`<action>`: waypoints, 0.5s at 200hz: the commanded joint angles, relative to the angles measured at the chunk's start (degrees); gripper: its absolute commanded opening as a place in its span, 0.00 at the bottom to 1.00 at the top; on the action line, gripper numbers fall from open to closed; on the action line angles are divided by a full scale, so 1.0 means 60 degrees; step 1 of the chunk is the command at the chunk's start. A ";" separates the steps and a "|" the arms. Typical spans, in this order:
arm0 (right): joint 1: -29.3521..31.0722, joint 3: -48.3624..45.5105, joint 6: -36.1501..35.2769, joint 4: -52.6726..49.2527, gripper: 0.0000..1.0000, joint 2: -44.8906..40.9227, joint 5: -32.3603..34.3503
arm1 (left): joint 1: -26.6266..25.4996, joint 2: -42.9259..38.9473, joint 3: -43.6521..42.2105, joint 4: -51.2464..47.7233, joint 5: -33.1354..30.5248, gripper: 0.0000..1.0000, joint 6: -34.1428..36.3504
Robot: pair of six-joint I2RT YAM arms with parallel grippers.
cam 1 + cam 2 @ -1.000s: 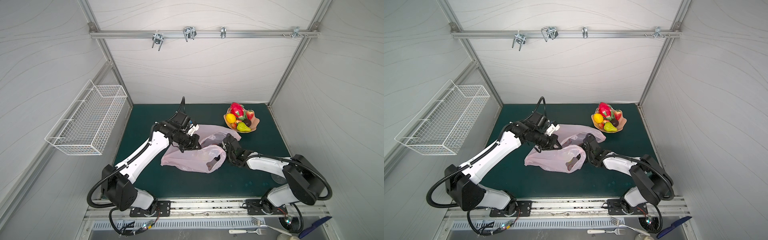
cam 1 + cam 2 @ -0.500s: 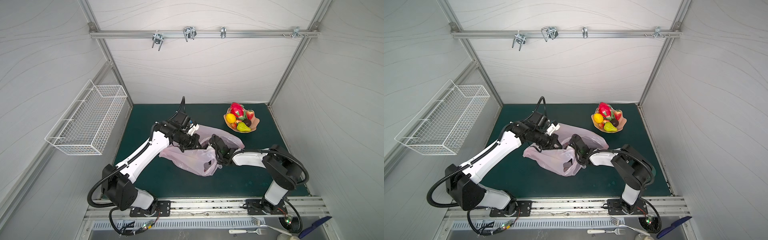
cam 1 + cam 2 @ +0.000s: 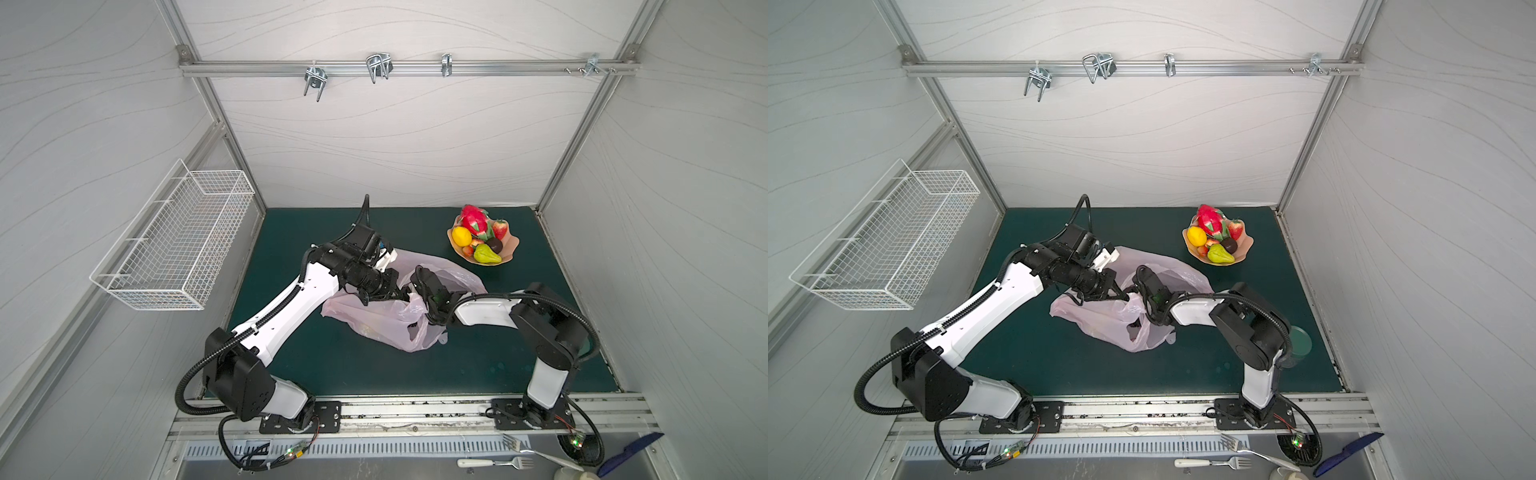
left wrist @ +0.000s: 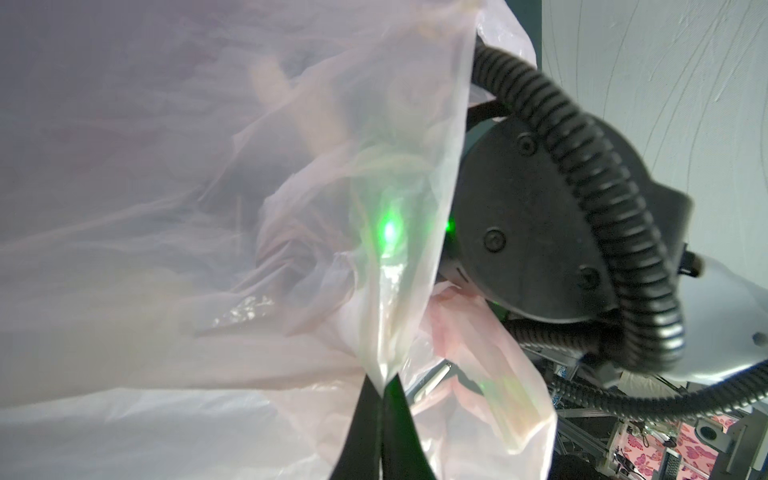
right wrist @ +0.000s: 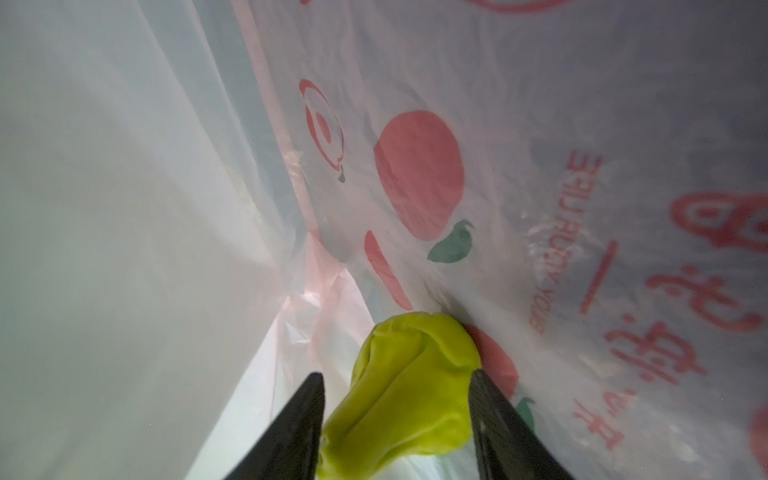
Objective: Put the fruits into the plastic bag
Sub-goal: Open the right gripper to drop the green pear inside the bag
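The right pincer (image 5: 395,374) has pushed deeper into the plastic bag (image 3: 384,328), and its 2 jaws have just spread, letting a green-yellow fruit (image 5: 411,399) rest against the printed wall. The left pincer (image 4: 379,384) stays pressed together on the bag's rim. That fruit looks delivered. The other fruits (image 3: 478,241) wait on the plate (image 3: 514,245).

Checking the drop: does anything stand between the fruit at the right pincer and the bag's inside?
Nothing visible: the fruit is inside the bag, by its printed wall, between the right pincer's spread tips.
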 commanded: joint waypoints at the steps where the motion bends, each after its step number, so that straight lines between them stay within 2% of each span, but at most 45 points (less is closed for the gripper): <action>1: -0.0131 0.0055 -0.0164 -0.0488 0.67 -0.0347 -0.0292 | 0.0135 -0.0090 0.0112 0.0115 -0.0223 0.00 -0.0136; 100: -0.0737 -0.0017 -0.2078 -0.3182 0.82 -0.2119 -0.0499 | 0.0573 -0.0205 -0.0121 0.0422 -0.0293 0.00 -0.0466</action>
